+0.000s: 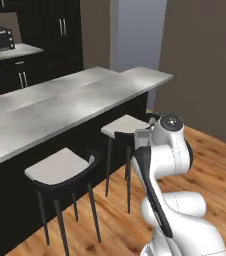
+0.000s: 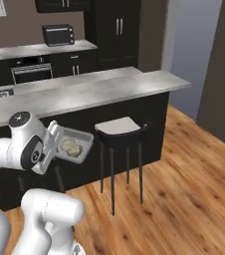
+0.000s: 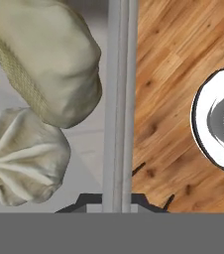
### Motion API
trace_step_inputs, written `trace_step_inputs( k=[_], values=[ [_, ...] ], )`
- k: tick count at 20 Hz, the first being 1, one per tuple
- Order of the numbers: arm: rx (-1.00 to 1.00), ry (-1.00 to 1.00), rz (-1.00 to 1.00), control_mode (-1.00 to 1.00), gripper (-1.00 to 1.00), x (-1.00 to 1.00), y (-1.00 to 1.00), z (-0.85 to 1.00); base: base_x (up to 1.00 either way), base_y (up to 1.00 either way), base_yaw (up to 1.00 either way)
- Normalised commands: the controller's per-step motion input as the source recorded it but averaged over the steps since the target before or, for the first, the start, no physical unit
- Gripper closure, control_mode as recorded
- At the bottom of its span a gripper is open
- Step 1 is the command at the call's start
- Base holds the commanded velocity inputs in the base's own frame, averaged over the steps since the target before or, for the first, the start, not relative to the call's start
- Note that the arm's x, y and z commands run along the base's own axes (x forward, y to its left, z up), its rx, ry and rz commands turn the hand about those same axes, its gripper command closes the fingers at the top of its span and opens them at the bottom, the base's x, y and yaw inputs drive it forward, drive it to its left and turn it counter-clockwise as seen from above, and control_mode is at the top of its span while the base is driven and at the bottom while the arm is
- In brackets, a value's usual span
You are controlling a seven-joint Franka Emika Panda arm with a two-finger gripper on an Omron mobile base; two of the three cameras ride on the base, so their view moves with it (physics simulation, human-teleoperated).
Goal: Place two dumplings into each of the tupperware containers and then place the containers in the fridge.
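Note:
A clear greyish tupperware container (image 2: 78,143) hangs in the air beside the dark kitchen island, tilted toward the arm. Two tan dumplings (image 2: 69,147) lie inside it. In the hand view one smooth dumpling (image 3: 47,59) sits above a pleated dumpling (image 3: 25,158), left of the container's rim (image 3: 119,99). My gripper (image 3: 117,201) is shut on that rim, its fingers clamping the container's near edge (image 2: 57,140). The fridge is out of view.
The long grey-topped island (image 2: 94,92) runs across in front of me. Two dark stools with pale seats (image 1: 60,167) (image 1: 127,125) stand against it. Wooden floor (image 2: 184,174) spreads to the right. Dark cabinets and a toaster oven (image 2: 58,35) line the far wall.

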Motion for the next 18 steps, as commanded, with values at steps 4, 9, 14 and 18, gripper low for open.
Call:
trace_step_inputs(
  k=[4,9,14,18],
  values=[
    [0.0,0.0,0.0,1.0,1.0,0.0,0.0,0.0,0.17,-0.56,-0.39],
    [0.0,0.0,0.0,1.0,1.0,0.0,0.0,0.0,0.05,-0.49,-0.35],
    [0.0,0.0,0.0,1.0,1.0,0.0,0.0,0.0,0.01,-0.38,-0.41],
    [0.0,0.0,0.0,1.0,1.0,0.0,0.0,0.0,0.06,-0.48,-0.45]
  ],
)
